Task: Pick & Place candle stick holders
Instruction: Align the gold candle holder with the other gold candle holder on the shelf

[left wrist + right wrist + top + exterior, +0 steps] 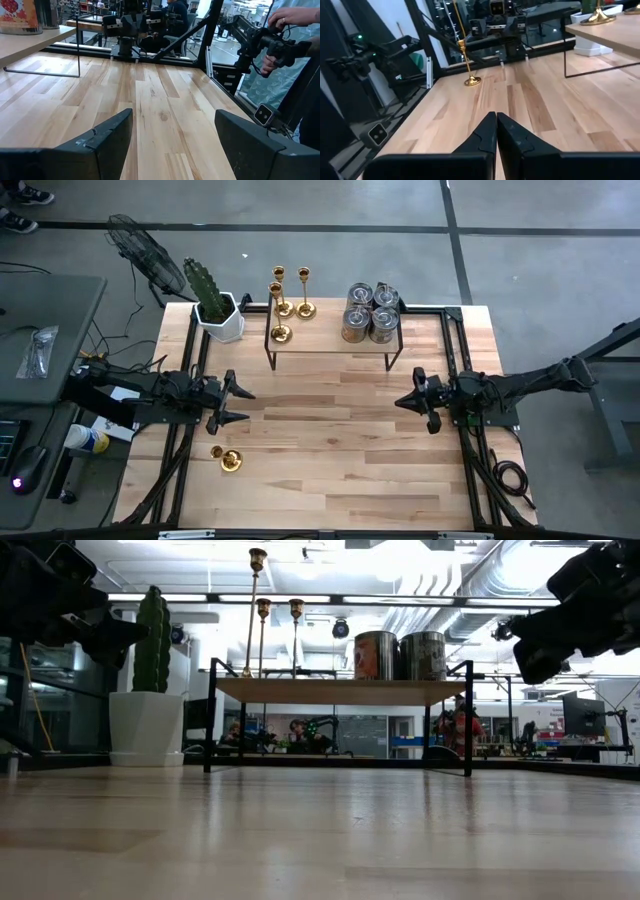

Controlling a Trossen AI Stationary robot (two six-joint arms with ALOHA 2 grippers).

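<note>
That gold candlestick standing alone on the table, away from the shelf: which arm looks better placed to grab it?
Probably the left. The lone gold candlestick stands just in front of the left gripper, whose fingers are open. The right gripper is across the table, fingers shut.

Even, bright overhead light on the pale wooden slatted desk (330,430), soft short shadows under the black-framed wooden riser shelf (330,340), low view backlit — ceiling glare washing out the room, desk foreground blurred with sheen, wrist views' near dark fingers (107,137) out of focus
</note>
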